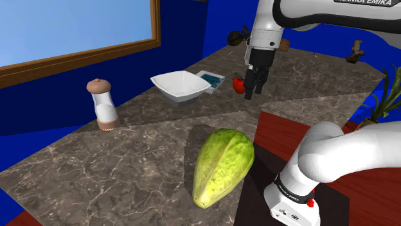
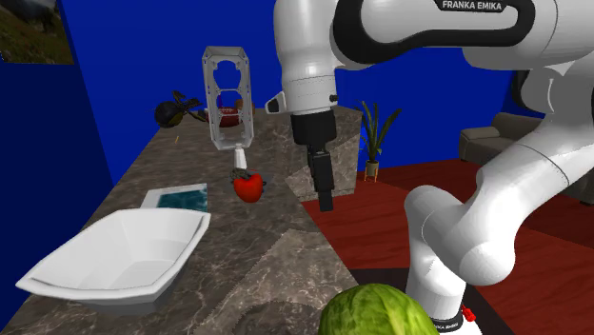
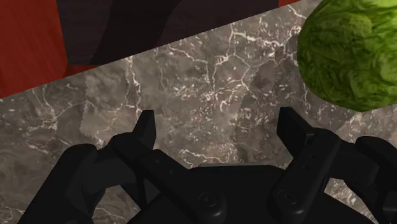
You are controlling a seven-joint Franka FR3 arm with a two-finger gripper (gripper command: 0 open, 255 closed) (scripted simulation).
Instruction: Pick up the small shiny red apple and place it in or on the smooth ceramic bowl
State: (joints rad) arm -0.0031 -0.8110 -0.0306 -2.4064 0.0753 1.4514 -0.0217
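Note:
The small red apple [image 1: 238, 84] [image 2: 248, 187] sits on the marble counter [image 1: 128, 167], just beyond the white square-rimmed bowl [image 1: 182, 85] [image 2: 119, 252]. My black gripper [image 1: 254, 92] [image 2: 326, 200] hangs above the counter, close beside the apple on the shoulder view's right and not touching it. In the wrist view my gripper [image 3: 217, 127] is open, its fingers well apart, with only marble between them. The bowl holds nothing.
A large green lettuce head [image 1: 223, 165] [image 3: 353, 51] lies near the stand. A brown-capped shaker [image 1: 103, 104] stands at the shoulder view's left. A flat blue-and-white tray [image 2: 177, 197] lies behind the bowl, and a clear upright holder [image 2: 227, 100] stands beyond the apple. Red floor [image 2: 381, 219] borders the counter.

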